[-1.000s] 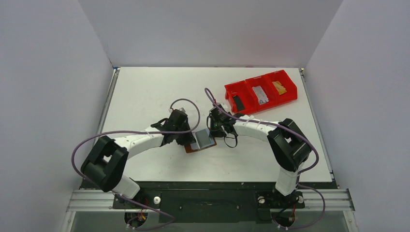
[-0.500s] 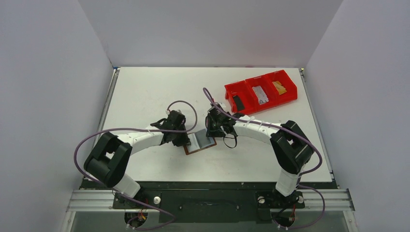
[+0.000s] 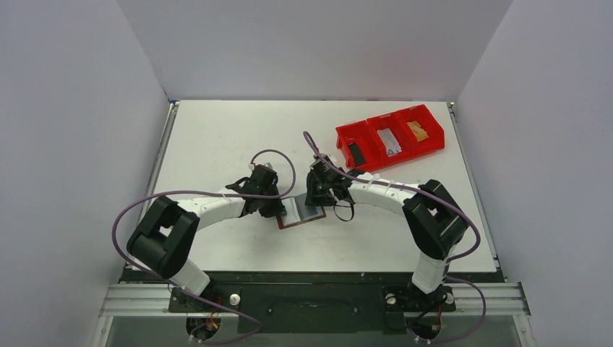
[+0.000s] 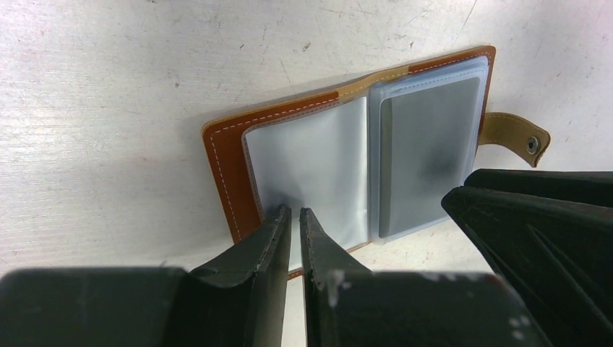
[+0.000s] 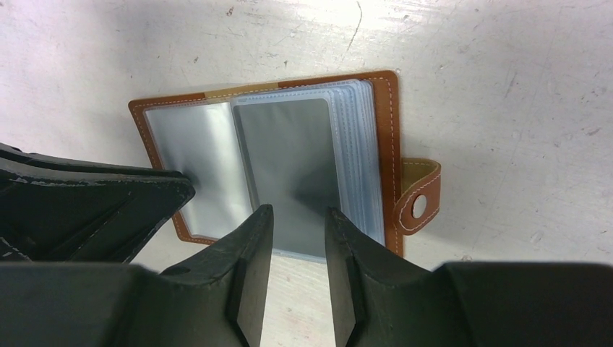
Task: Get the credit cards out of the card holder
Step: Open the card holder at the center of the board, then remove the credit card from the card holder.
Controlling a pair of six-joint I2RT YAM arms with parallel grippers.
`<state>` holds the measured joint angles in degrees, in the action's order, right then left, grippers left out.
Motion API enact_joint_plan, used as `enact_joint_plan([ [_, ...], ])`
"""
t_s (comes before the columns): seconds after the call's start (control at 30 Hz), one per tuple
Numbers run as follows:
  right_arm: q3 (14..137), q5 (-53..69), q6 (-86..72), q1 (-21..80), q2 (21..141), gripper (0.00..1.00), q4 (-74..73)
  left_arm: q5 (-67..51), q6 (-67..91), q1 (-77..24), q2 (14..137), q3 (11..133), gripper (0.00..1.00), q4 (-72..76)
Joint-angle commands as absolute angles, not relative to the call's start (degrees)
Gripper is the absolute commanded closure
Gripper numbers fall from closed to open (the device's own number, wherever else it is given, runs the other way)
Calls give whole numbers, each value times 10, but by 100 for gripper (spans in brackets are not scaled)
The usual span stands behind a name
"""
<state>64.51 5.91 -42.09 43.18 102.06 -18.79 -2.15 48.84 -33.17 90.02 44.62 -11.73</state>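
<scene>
The brown card holder (image 3: 300, 214) lies open on the table between my two grippers. Its left sleeve (image 4: 311, 163) is pale and looks empty. The right sleeve holds a dark grey credit card (image 5: 289, 163), also seen in the left wrist view (image 4: 426, 155). My left gripper (image 4: 296, 213) rests on the near edge of the left sleeve, its fingers all but together with only a thin slit between them. My right gripper (image 5: 298, 213) stands open over the near edge of the dark card, with nothing between its fingers. The closing tab (image 5: 419, 195) sticks out to the right.
A red three-compartment bin (image 3: 371, 137) stands at the back right. It holds a black card (image 3: 355, 153), a silvery one (image 3: 391, 142) and a yellowish one (image 3: 417, 130). Purple cables loop above both wrists. Grey walls close in the table's sides.
My right gripper's jaws have opened and it has edged left over the holder. The left gripper widened briefly, then narrowed again. The holder has barely moved.
</scene>
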Motion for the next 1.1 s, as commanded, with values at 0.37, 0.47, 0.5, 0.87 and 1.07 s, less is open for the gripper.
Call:
enact_joint_plan([
  [0.37, 652, 34, -424, 433, 1042, 63, -173, -23, 482, -328, 921, 437, 92, -114],
  [0.47, 650, 29, -424, 433, 1043, 63, -173, -24, 482, -328, 922, 438, 92, -114],
  [0.5, 649, 24, -424, 433, 1043, 63, -173, -25, 482, -328, 922, 438, 92, -114],
  [0.87, 644, 2, -423, 434, 1034, 63, -185, -27, 482, -328, 924, 439, 92, -115],
  [1.07, 644, -6, -423, 436, 1035, 63, -187, -28, 482, -328, 926, 439, 92, -114],
])
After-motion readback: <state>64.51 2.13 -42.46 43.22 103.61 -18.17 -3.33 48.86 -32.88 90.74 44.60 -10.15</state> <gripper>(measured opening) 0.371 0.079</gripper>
